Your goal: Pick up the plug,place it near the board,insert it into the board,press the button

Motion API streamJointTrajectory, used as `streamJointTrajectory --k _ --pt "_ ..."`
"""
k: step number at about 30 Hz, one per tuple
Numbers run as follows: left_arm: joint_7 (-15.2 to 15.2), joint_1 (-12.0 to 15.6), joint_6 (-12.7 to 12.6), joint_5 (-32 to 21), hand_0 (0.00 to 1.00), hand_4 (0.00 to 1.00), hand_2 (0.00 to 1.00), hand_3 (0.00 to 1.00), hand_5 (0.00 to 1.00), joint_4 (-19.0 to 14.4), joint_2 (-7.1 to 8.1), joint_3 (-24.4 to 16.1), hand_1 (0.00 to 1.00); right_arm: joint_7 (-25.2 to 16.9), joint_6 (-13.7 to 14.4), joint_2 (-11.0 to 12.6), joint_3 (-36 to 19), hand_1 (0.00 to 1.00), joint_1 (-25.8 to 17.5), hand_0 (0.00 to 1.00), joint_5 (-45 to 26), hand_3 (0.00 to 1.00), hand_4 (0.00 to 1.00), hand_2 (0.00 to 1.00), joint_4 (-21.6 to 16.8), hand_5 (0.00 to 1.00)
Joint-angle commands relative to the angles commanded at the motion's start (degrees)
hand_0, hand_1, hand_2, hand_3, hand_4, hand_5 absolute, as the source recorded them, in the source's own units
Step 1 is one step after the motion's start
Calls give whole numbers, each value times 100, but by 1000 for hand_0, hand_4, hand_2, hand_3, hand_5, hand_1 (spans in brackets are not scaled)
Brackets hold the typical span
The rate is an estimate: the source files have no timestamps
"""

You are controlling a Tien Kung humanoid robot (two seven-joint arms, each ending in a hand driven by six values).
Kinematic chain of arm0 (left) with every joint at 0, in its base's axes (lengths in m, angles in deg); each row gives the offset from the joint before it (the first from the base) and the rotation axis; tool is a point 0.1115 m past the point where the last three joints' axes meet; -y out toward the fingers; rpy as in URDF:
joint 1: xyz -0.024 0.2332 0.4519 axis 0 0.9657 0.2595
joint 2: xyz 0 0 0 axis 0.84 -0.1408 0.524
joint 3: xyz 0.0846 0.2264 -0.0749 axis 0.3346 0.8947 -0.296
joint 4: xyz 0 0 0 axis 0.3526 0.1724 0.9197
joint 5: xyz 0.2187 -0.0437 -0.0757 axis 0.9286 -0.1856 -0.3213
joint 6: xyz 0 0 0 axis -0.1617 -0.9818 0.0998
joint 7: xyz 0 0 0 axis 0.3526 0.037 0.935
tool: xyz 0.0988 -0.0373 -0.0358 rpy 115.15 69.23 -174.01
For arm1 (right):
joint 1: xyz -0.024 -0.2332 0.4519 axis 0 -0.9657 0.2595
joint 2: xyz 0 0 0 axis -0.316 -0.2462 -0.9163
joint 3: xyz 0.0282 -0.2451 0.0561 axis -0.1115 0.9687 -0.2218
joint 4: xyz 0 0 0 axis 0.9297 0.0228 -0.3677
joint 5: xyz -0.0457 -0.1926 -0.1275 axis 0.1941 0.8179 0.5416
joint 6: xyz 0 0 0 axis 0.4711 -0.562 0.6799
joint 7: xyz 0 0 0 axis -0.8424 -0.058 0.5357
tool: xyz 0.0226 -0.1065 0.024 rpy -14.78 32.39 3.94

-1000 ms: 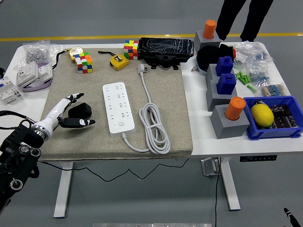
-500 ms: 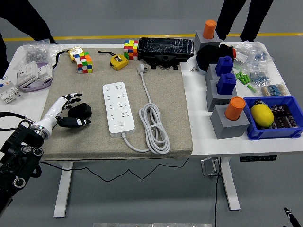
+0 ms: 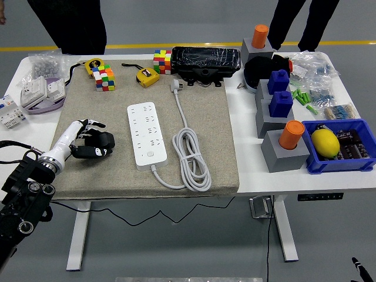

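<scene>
I see the black plug (image 3: 101, 141) lying on the grey mat at the left, a chunky dark block partly covered by curled fingers, so I cannot tell which way its pins face. To its right, a little apart, lies the board (image 3: 145, 134): a long white power strip, flat, running away from me, rows of sockets facing up. Its round button (image 3: 150, 155) sits at the near end, where the white cable leaves.
</scene>
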Motion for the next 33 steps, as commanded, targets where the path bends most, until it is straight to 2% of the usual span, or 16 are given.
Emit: streamJointTrajectory --k 4,5,10,11,16,17,22,23,33 --pt "-9 -21 -68 54 548 998 551 619 2 34 -4 18 672 -2 -1 2 -16 758 -6 815 17 789 998 735 0 998" --pt "-4 -23 -82 46 520 998 539 560 2 43 -4 27 656 -2 -1 2 -22 759 -8 815 22 789 998 735 0 998" --pt "31 -44 -199 3 520 998 539 560 2 116 -18 56 656 -5 -3 3 -41 759 -18 815 40 789 998 735 0 998" --pt "41 -54 -226 -12 466 998 539 543 17 136 -19 63 642 -7 -5 2 -42 758 -18 815 41 789 998 735 0 998" --pt "76 -102 -363 -43 466 998 539 543 17 196 -23 119 642 -13 -8 5 -41 758 -7 815 37 789 998 735 0 998" --pt "81 -108 -398 -43 437 998 540 542 88 203 -27 127 630 -11 -8 5 -40 760 -6 815 37 789 998 735 0 998" --pt "105 -125 -517 -57 437 998 540 542 88 245 -26 165 630 -9 -9 11 -36 760 -13 815 38 789 998 735 0 998" --pt "102 -123 -525 -52 403 989 543 539 140 249 -24 168 608 -9 -7 12 -33 760 -16 815 35 789 998 735 0 997" --pt "107 -114 -598 66 377 965 533 533 156 330 0 246 590 -11 -11 19 -37 759 -35 815 56 789 998 735 0 996"
